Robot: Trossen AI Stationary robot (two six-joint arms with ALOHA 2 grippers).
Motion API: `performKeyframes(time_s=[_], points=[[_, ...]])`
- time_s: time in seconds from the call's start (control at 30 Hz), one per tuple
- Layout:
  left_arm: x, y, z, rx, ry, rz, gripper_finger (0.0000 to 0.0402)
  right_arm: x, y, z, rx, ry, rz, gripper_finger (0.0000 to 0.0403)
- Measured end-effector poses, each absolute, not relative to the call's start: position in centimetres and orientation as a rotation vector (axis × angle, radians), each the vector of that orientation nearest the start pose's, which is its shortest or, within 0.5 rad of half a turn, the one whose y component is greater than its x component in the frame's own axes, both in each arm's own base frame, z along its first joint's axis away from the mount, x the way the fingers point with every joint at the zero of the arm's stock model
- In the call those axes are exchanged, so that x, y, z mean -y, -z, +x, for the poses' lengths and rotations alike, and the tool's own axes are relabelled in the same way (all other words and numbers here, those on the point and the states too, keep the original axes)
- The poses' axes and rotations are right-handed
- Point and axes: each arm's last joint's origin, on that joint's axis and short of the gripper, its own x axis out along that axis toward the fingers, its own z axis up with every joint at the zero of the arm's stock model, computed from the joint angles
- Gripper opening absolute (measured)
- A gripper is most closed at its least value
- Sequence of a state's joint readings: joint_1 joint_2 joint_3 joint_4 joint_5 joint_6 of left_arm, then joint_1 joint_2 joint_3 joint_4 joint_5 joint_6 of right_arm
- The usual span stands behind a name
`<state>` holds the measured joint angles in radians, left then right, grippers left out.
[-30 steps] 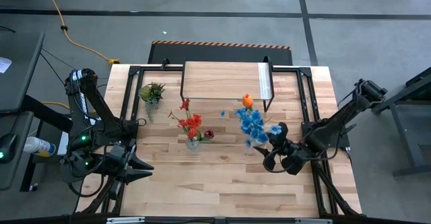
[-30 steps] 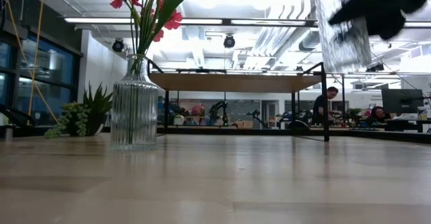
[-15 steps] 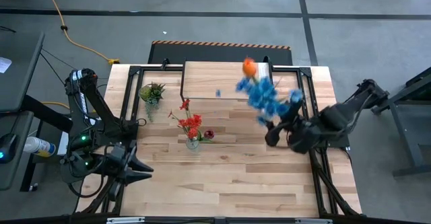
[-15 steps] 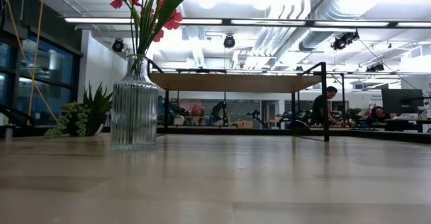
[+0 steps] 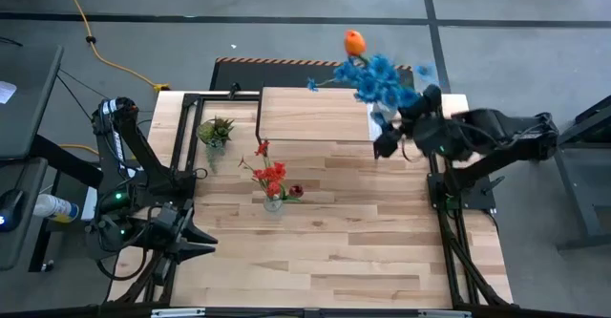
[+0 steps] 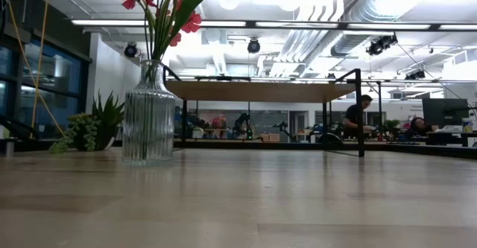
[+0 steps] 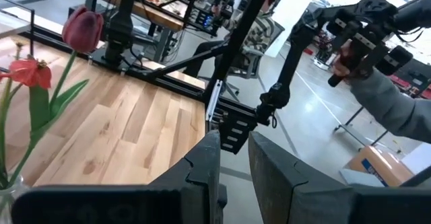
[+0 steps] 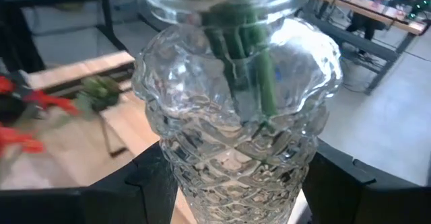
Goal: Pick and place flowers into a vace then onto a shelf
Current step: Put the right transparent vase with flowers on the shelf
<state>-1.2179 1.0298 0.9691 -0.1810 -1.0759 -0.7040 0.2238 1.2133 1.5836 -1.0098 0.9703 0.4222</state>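
Observation:
My right gripper (image 5: 393, 132) is shut on a diamond-cut glass vase (image 8: 232, 109), raised over the right end of the shelf (image 5: 315, 115). The vase holds blue flowers (image 5: 377, 77) and an orange tulip (image 5: 354, 41) on green stems (image 8: 236, 49). A ribbed glass vase (image 6: 149, 114) stands on its base mid-table with red flowers (image 5: 270, 173) and a dark pink bud (image 5: 295, 191). My left gripper (image 5: 196, 240) waits part open at the table's near left corner, touching nothing. My right gripper pinches the cut-glass vase between its two fingers, one on each side of the lower body (image 8: 202, 177), below the bulge. The fingers (image 8: 151, 183) come from the table's right side. The vase is lifted clear, and its flowers lean toward the far left.
A small green potted plant (image 5: 216, 130) sits left of the shelf. A black frame (image 5: 434, 165) runs along the table's edges. Bare wood (image 5: 334, 251) spreads across the near half. In the left wrist view a person's sleeve and hand (image 7: 384, 96) hold controls beyond the table.
My right gripper has lifted the cut-glass vase off the table's right side and carried it up and toward the far edge, to above the shelf's right end. It has risen out of the low view. The flowers have swung over the far edge.

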Motion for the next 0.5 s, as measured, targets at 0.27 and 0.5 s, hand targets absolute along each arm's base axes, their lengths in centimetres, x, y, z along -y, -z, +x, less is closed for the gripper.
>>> performKeyframes(time_s=[0.27, 0.5], points=[[18.8, -35.6, 9.7, -0.124, 0.062, -0.481, 0.0113, 2.5, -43.5, 22.1, -0.41, 0.795, 0.027, 0.0244], [18.8, -35.6, 9.7, -0.124, 0.06, -0.485, 0.0113, 6.4, -42.1, 23.6, -0.325, 0.74, 0.066, 0.0244]])
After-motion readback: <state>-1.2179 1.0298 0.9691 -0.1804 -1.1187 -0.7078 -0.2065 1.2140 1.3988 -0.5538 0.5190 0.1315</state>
